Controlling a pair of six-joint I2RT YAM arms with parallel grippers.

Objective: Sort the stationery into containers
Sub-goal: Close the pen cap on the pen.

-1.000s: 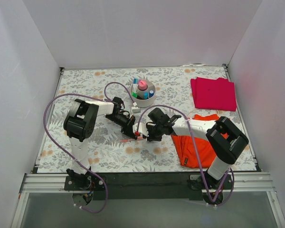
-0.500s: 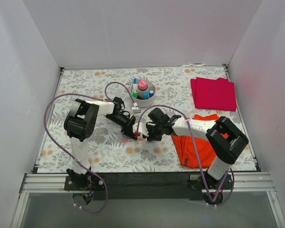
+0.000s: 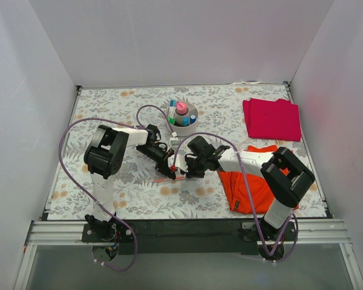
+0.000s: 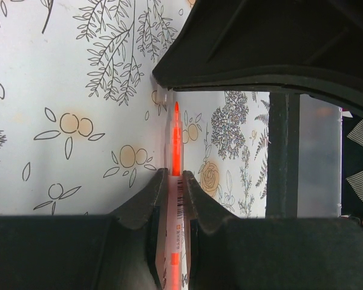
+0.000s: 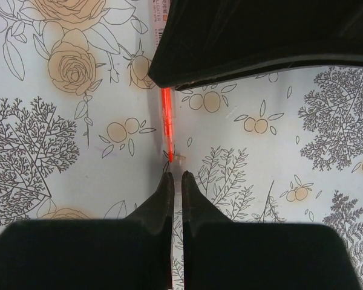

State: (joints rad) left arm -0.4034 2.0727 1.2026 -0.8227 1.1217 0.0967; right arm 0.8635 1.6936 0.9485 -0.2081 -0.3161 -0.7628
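The orange-pink pen [image 4: 176,139] lies along my left gripper [image 4: 174,174], which is shut on its white barcoded barrel just above the floral table. Its orange tip points at my right gripper [image 5: 175,176]. In the right wrist view the pen [image 5: 166,115] ends just ahead of those jaws, which are nearly closed on a thin clear piece [image 5: 179,159], apparently the pen's cap. From above, both grippers [image 3: 167,168] [image 3: 185,170] meet tip to tip at mid table. The off-white bowl [image 3: 192,127] behind them holds a pink-capped bottle [image 3: 181,109] and markers.
A folded magenta cloth [image 3: 272,118] lies at the back right. An orange cloth [image 3: 248,187] lies under the right arm's forearm. Purple cables loop over the table near both arms. White walls enclose the table on three sides.
Both grippers have edged slightly closer together at mid table. The left gripper keeps its hold on the pen throughout.
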